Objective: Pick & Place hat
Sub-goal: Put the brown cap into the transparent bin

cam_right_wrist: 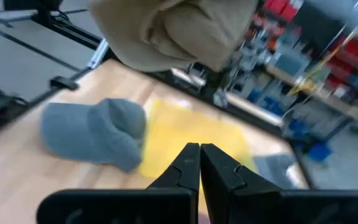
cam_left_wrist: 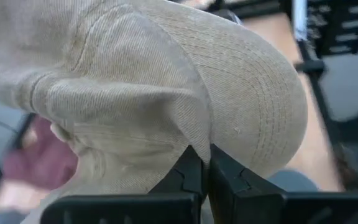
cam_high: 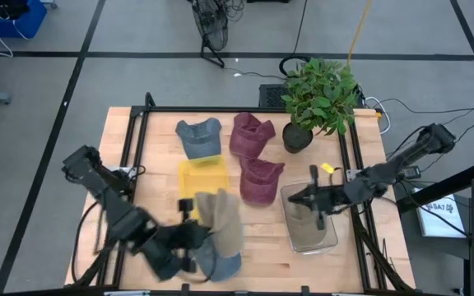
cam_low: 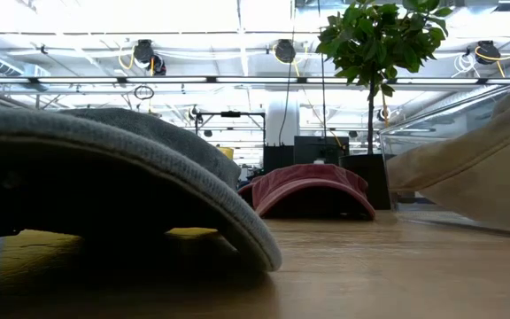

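A tan corduroy hat (cam_high: 225, 218) hangs in my left gripper (cam_high: 194, 237) near the table's near edge, above a blue-grey hat (cam_high: 220, 265) that rests on the table on its brim (cam_low: 193, 190). My left gripper (cam_left_wrist: 207, 163) is shut on the tan hat (cam_left_wrist: 166, 81). My right gripper (cam_high: 299, 199) hovers shut and empty over a clear bin (cam_high: 309, 220). In its wrist view my right gripper (cam_right_wrist: 199, 155) faces the raised tan hat (cam_right_wrist: 173, 31). My left gripper pinches the tan hat between its two fingers at the fold where the crown meets the brim (cam_left_wrist: 197, 134). The fingers come slanting from the table's left. The hat is lifted clear of the table, with its brim (cam_left_wrist: 260, 93) jutting out past the fingers.
On the table lie a second blue-grey hat (cam_high: 200, 136), two maroon hats (cam_high: 252, 133) (cam_high: 260, 179) and a yellow tray (cam_high: 202, 174). A potted plant (cam_high: 319, 94) stands at the far right. A tan shape (cam_low: 467, 164) shows through the bin's wall.
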`<state>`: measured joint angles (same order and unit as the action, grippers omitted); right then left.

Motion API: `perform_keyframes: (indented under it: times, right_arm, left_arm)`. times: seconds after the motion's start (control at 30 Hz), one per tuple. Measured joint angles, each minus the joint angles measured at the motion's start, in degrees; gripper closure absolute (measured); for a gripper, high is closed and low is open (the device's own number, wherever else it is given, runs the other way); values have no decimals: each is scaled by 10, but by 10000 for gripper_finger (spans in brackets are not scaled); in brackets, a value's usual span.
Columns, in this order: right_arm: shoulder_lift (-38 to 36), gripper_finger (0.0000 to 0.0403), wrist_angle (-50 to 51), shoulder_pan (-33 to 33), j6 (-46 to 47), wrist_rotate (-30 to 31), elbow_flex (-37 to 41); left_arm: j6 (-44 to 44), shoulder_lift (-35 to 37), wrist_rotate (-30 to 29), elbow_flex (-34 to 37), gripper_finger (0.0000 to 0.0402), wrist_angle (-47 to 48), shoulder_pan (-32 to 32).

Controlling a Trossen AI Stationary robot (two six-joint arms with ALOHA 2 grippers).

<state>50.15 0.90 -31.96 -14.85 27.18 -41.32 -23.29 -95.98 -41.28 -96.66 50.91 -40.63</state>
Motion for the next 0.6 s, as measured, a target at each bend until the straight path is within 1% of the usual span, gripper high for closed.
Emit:
perform_keyframes:
  times: [0.07,0.13,0.17,0.3,0.4,0.5,0.6]
  right_arm:
    - [-12,399,94,-8,45,19,-42]
    - [-18,399,177,-16,77,49,-73]
    - [-22,399,209,-17,91,57,-86]
    - [-42,399,291,-24,151,57,-131]
    - [-65,399,334,-37,180,56,-153]
    - [-94,399,342,-44,182,57,-170]
    - [-124,399,343,-46,180,58,-178]
  left_arm:
    - [79,0,10,0,394,-45,31]
    - [146,0,39,0,395,-101,64]
    - [171,0,61,0,395,-127,82]
    - [255,-12,136,0,395,-200,149]
    - [293,-37,210,1,395,-268,192]
    - [310,-70,286,1,394,-313,226]
    - [316,-113,335,1,396,-352,253]
